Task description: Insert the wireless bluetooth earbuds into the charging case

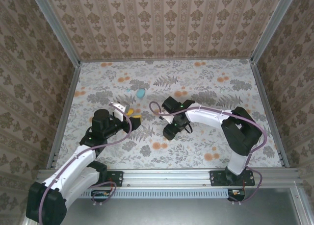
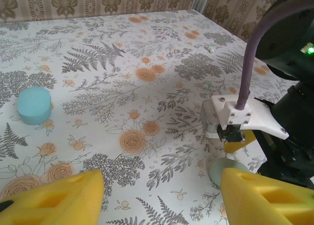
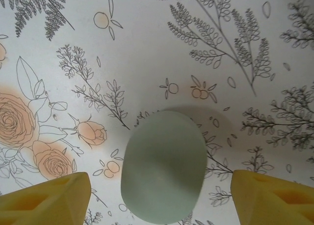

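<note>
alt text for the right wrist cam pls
A smooth mint-green oval case lies on a floral-print table, seen from above. The right gripper is open, its yellow fingertips in the bottom corners, one each side of the case and clear of it.

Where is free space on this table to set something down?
Free: the table's far strip along the back wall, and the near middle by the front rail. Crowded: the centre, around the teal oval, the left end effector and the right end effector over the mint-green oval.
</note>
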